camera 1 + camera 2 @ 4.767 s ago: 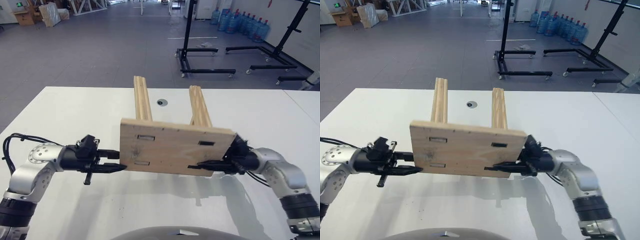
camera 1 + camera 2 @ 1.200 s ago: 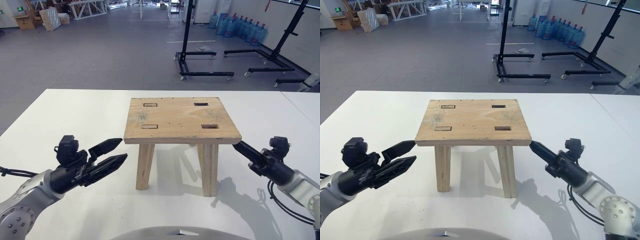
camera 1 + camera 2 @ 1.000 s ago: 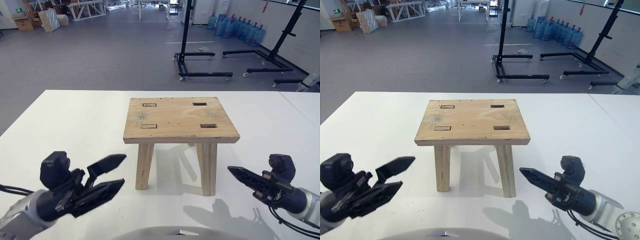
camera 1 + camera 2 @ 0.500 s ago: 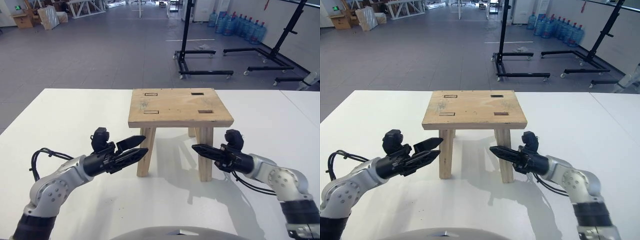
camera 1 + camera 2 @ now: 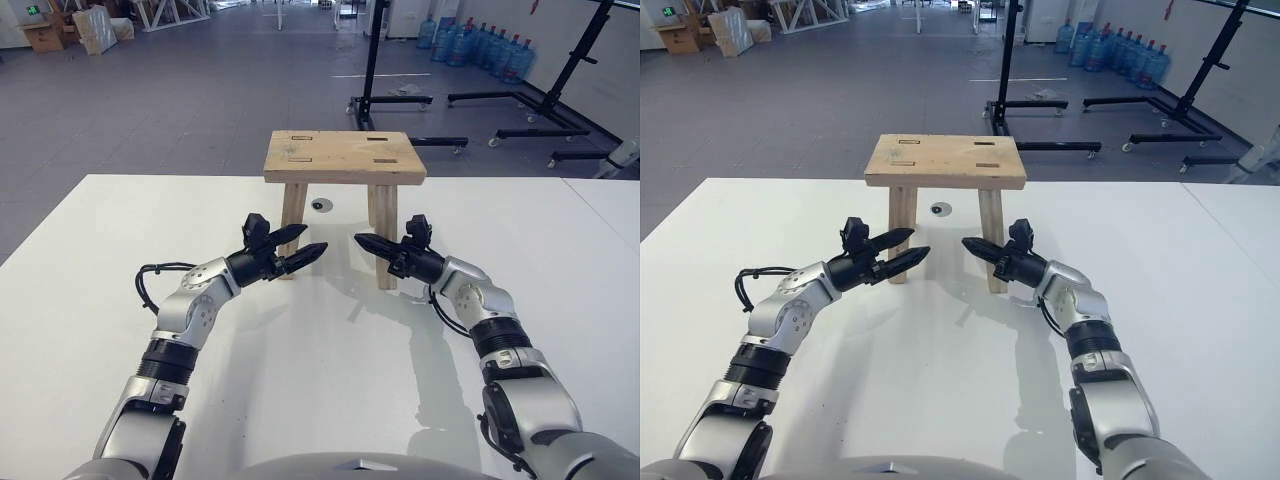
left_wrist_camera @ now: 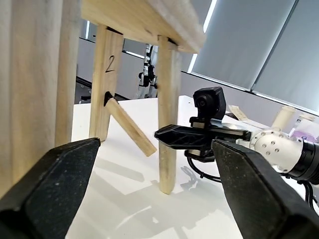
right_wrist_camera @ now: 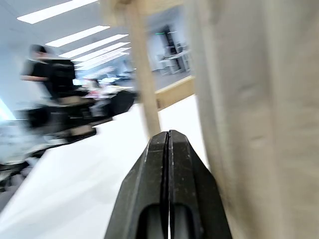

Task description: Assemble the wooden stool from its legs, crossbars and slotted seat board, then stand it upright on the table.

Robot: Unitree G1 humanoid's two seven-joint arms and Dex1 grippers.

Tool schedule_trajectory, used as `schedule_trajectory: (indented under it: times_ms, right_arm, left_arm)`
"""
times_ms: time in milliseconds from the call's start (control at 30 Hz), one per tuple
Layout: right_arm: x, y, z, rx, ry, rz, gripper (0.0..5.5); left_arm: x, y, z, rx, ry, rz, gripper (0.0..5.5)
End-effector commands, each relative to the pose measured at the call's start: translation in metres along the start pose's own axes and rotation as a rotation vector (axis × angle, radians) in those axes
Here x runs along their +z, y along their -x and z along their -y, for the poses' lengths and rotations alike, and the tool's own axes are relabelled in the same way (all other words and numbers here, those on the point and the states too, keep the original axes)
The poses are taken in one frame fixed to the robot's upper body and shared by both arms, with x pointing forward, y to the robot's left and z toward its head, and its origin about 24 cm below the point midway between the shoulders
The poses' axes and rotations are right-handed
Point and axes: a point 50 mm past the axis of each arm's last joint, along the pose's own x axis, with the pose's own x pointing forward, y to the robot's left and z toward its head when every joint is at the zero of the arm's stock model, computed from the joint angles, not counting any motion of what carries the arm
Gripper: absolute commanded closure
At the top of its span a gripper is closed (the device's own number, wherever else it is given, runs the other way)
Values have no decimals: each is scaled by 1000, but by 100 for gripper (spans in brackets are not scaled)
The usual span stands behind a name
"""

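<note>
Grippers empty by the upright wooden stool (image 5: 345, 157).
My left gripper (image 5: 314, 238) gapes wide, my right gripper (image 5: 360, 240) is pressed together, both just before it.

Grey floor (image 5: 180, 100) behind the white table (image 5: 90, 260), black wheeled racks (image 5: 371, 60), blue water bottles (image 5: 490, 50).

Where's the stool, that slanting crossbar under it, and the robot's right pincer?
wooden stool (image 5: 345, 157), left eye view, top of its seat.
crossbar (image 6: 128, 126), left wrist view, middle of the bar.
right gripper (image 5: 360, 240), left eye view, at its shut fingertips.
</note>
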Motion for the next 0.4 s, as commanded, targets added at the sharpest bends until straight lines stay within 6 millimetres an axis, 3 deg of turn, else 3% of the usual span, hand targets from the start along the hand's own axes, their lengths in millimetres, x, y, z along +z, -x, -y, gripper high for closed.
schedule_trajectory:
  times_ms: [33, 133, 200, 300, 400]
  right_arm:
    - [8, -5, -20, 54, 81, 131, 550]
    - [26, 0, -67, 84, 164, 320, 550]
    - [50, 7, -87, -22, 269, 472, 531]
    - [84, 15, -93, -258, 453, 644, 484]
    - [95, 10, -88, -473, 620, 695, 434]
  left_arm:
    - [19, 1, 15, -29, -91, 114, 140]
    - [54, 8, 43, 17, -225, 285, 140]
    - [83, 13, 61, 102, -293, 443, 136]
    - [104, 10, 64, 289, -449, 514, 113]
    - [109, -1, 51, 488, -605, 511, 68]
